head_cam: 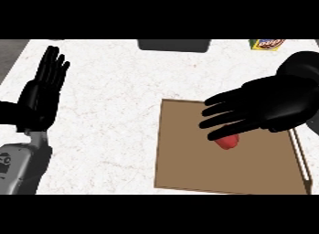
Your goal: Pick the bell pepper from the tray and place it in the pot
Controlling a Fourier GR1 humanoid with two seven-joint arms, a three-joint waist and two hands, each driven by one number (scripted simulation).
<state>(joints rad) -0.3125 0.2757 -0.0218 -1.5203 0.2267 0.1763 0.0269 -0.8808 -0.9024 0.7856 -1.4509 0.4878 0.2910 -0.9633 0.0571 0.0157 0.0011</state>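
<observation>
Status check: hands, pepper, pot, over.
Right hand open above red bell pepper, not gripping. Pepper on brown tray. Left hand open, resting at left. Grey pot at far edge, path clear.

Two black hands show: the left hand (41,93) open at the left, the right hand (269,107) with fingers spread. Directly under the right hand's fingers lies one red bell pepper (228,141) on one brown tray (188,160). Beyond the right hand are one dark pot (173,45) and one yellow packet (268,44).
</observation>
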